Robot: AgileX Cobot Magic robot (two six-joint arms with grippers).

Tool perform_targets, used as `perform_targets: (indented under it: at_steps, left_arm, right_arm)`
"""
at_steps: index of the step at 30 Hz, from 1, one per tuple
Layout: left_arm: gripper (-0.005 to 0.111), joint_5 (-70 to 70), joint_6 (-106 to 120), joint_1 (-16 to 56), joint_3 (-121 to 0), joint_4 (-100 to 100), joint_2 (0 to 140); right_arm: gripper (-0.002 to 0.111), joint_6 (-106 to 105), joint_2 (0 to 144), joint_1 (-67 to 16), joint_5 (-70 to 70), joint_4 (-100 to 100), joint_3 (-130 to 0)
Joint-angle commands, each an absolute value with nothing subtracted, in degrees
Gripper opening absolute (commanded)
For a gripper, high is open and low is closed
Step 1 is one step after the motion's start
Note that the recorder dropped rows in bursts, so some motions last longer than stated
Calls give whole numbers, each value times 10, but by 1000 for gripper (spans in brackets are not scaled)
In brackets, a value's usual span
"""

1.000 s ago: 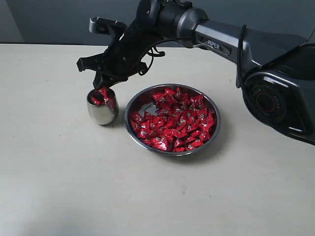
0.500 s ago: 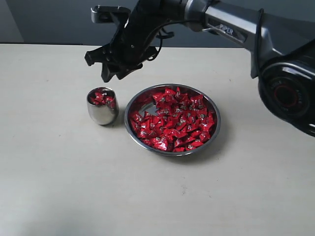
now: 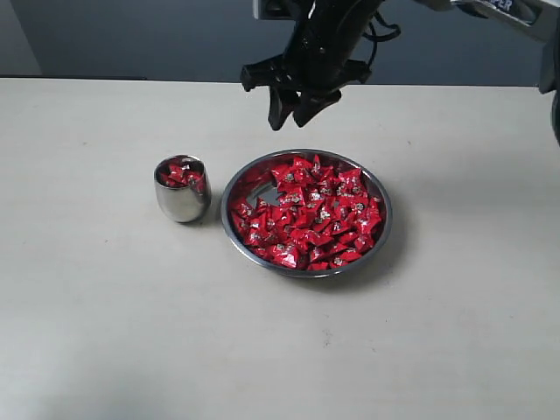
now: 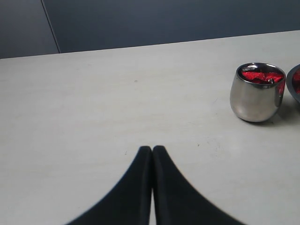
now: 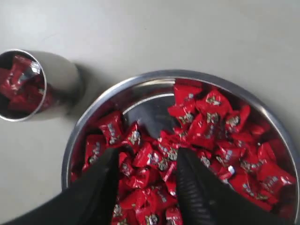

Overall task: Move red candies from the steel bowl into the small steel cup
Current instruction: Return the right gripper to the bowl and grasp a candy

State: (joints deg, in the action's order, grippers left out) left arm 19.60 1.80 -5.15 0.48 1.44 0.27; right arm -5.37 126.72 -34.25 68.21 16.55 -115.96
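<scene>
Red candies lie under the right gripper (image 3: 291,116), whose jaws are apart and empty, up above the far edge of the steel bowl (image 3: 259,179). Red candies (image 3: 319,219) fill the bowl, and some sit in the small steel cup (image 3: 181,206) just beside it. The left gripper (image 4: 152,151) is pressed together well away from the cup.
</scene>
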Motion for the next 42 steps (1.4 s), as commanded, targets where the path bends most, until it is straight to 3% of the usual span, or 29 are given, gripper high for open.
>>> perform_targets:
  at_steps: [1,17,30,42]
  left_arm:
    - [0,193,17,-51,0,16,0]
    - [0,193,17,-51,0,16,0]
    - [0,193,17,-51,0,16,0]
    - [0,193,17,-51,0,16,0]
  right_arm:
    - [40,-67,1206,-326,631,151,-1053]
    - [40,-134,1001,-320,472,148,-735]
    - [40,-135,904,-320,451,140,-649]
    - [40,-135,859,-320,348,148,-546]
